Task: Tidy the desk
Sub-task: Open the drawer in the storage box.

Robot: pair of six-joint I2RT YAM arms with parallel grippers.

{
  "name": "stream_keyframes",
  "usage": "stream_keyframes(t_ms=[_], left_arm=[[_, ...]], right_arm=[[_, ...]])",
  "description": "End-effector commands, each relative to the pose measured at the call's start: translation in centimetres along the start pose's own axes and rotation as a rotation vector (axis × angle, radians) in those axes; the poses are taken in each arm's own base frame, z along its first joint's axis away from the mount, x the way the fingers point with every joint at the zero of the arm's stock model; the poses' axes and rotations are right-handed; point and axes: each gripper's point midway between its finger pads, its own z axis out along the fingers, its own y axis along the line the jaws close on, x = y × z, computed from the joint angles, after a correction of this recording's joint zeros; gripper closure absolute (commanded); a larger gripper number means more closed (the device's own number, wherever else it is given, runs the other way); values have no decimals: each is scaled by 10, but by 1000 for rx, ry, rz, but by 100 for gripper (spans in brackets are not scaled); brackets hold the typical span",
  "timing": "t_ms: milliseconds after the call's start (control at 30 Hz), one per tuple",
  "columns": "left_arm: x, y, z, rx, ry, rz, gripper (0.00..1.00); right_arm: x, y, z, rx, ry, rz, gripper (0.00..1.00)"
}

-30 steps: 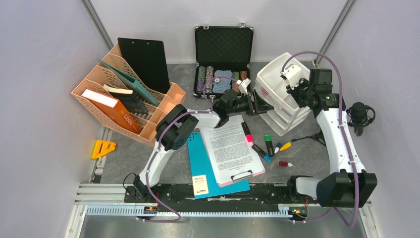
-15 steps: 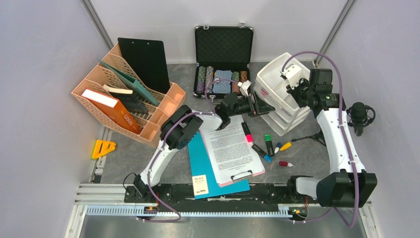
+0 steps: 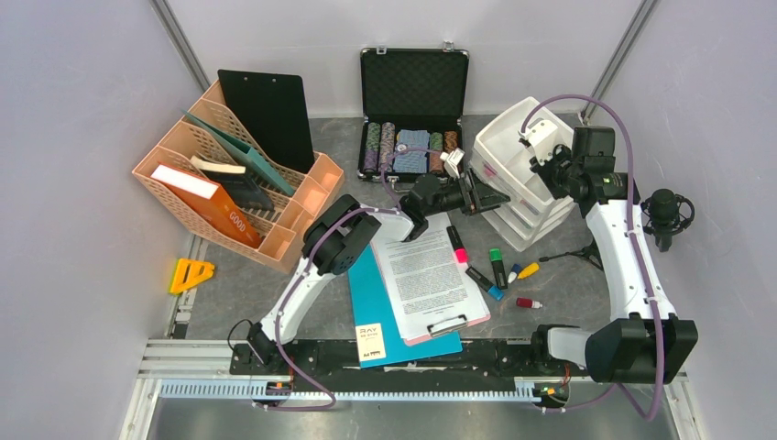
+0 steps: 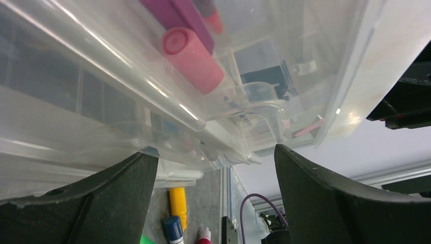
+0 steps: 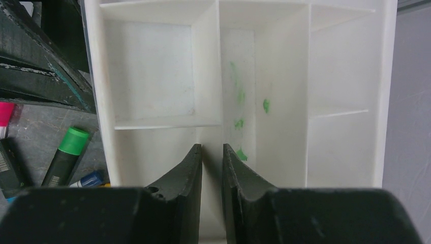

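On the dark grey desk (image 3: pixel 229 284) a white drawer unit (image 3: pixel 513 206) stands at the right rear, with a white divided tray (image 3: pixel 518 128) on top. My right gripper (image 3: pixel 547 163) is over that tray. In the right wrist view the gripper (image 5: pixel 212 147) is shut on a tray divider wall (image 5: pixel 212 129). My left gripper (image 3: pixel 481 197) is open against the unit's front. In the left wrist view its jaws (image 4: pixel 216 157) stand wide apart below translucent drawers (image 4: pixel 101 91) that hold a pink marker (image 4: pixel 193 58).
A clipboard with paper (image 3: pixel 426 275) lies on a teal folder (image 3: pixel 376 316). Loose markers lie beside it: pink (image 3: pixel 455 244), green (image 3: pixel 496 266), yellow (image 3: pixel 529 270), red (image 3: pixel 527 302). A peach file rack (image 3: pixel 229 183) stands left, an open case of chips (image 3: pixel 412 101) behind, a microphone (image 3: pixel 664 215) right.
My left arm's elbow has swung right and the left gripper has edged closer to the drawer unit. The right arm has not moved.
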Motion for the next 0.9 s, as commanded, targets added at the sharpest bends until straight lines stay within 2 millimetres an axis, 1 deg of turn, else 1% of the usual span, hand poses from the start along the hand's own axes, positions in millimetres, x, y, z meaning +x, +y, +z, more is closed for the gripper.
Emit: stream_keyframes(t_ms=[0, 233, 333, 500, 867], left_arm=[[-19, -35, 10, 132, -71, 15, 10], [-26, -48, 11, 203, -92, 1, 10], [-28, -62, 9, 253, -99, 3, 11], [-32, -79, 3, 317, -108, -15, 14], [-27, -91, -9, 344, -93, -15, 23]], right_arm=[[5, 16, 6, -72, 15, 29, 77], [7, 17, 7, -76, 18, 29, 77], [7, 18, 7, -77, 21, 29, 78], [9, 19, 8, -80, 24, 30, 78], [11, 17, 11, -71, 32, 28, 78]])
